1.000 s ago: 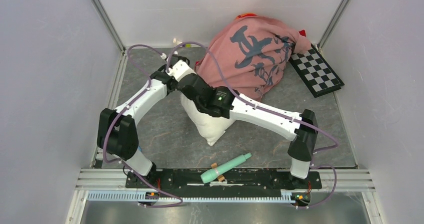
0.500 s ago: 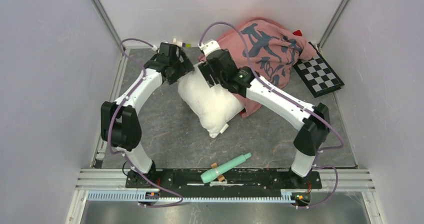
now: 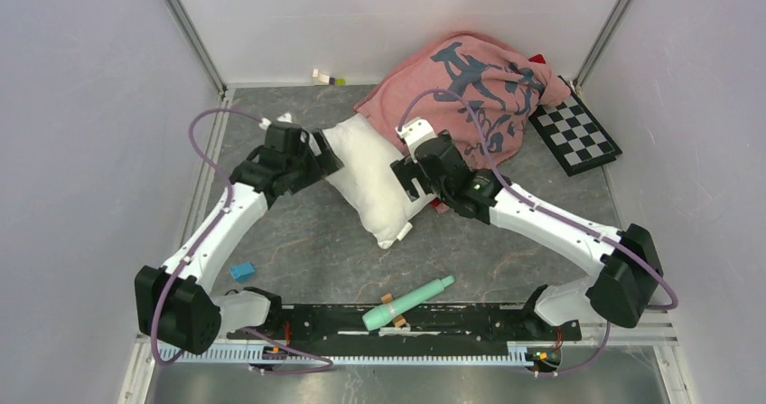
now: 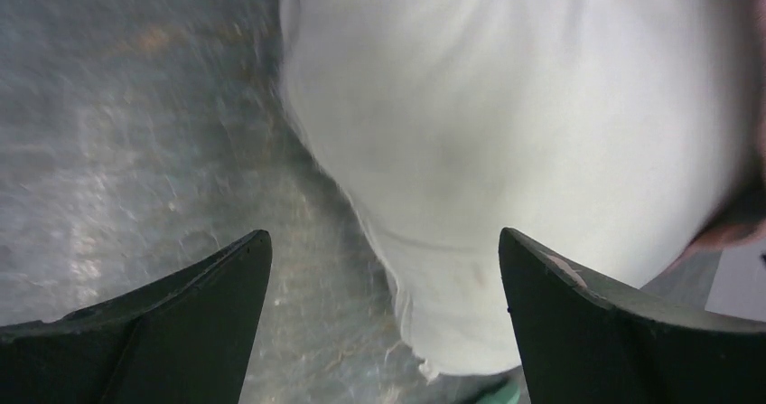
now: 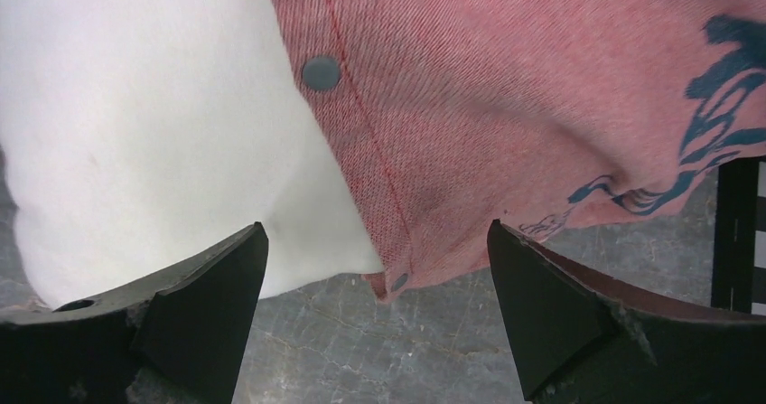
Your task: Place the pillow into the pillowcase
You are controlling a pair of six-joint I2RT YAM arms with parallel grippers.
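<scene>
White pillow (image 3: 372, 185) lies on the grey stone-patterned worktop (image 3: 298, 241), slanting from near centre toward the far right. Its far end is tucked into the mouth of the pillowcase (image 3: 470, 83). The near part is bare, with one corner pointing toward the arm bases. The pillowcase shows its faded pink-red side with dark brush marks. It bulges against the back wall, and its right edge reaches the black-and-white checkerboard (image 3: 574, 133).

The left tool (image 3: 322, 158) sits just beside the pillow's left edge. Its wrist view shows both dark fingers (image 4: 181, 323) spread wide, with the pillow's rounded flank and lower corner ahead of them. Nothing is clamped between them, and neither finger visibly presses into the cloth.

The right tool (image 3: 406, 180) hangs over the seam where the pillowcase meets the pillow. Its fingers (image 5: 578, 314) are also wide apart and hold nothing. Between and beyond them the pink hem overlaps the white cloth, with a round grey snap (image 5: 322, 72) on the hem and a second at its lower corner. I cannot tell whether either fingertip brushes the fabric.

Near the arm bases a mint-green cylinder (image 3: 406, 302) lies at an angle. A small blue block (image 3: 241, 270) rests beside the left arm.
</scene>
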